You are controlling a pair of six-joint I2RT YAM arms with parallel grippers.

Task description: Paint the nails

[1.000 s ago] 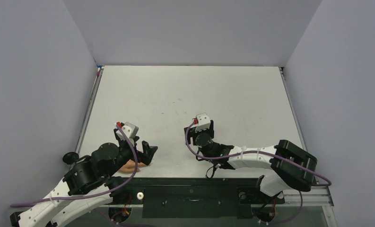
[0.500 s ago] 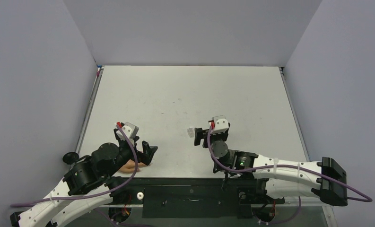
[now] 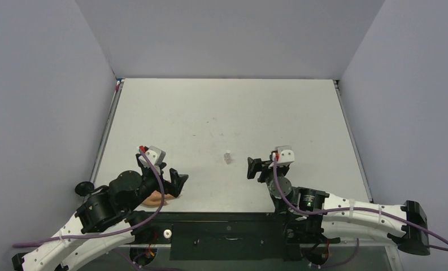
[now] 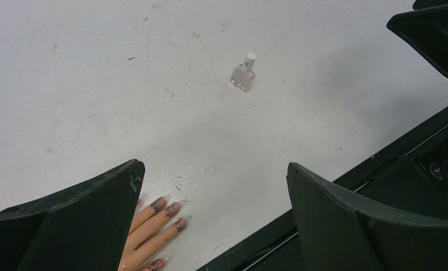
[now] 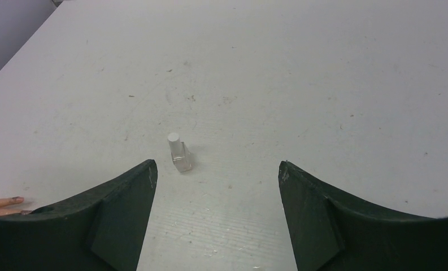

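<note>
A small peach fake hand [image 3: 153, 199] lies at the table's near edge under my left gripper [image 3: 179, 183]. In the left wrist view the hand [image 4: 145, 237] shows beside the left finger, with its dark purplish-brown nails [image 4: 166, 210] pointing up and to the right. The left gripper [image 4: 214, 166] is open and empty above them. A tiny clear bottle with a white cap [image 3: 227, 157] stands upright mid-table, also seen from the left wrist [image 4: 243, 76] and the right wrist [image 5: 180, 153]. My right gripper [image 3: 254, 168] is open and empty [image 5: 217, 164], just right of the bottle.
A black rail [image 3: 227, 217] runs along the table's near edge and shows in the left wrist view [image 4: 379, 164]. Grey walls close the table on three sides. Two fake fingertips show at the left edge of the right wrist view.
My right arm has drawn back to the right and nearer, away from the bottle, which now stands alone on the table. The left arm and the fake hand have not moved.
</note>
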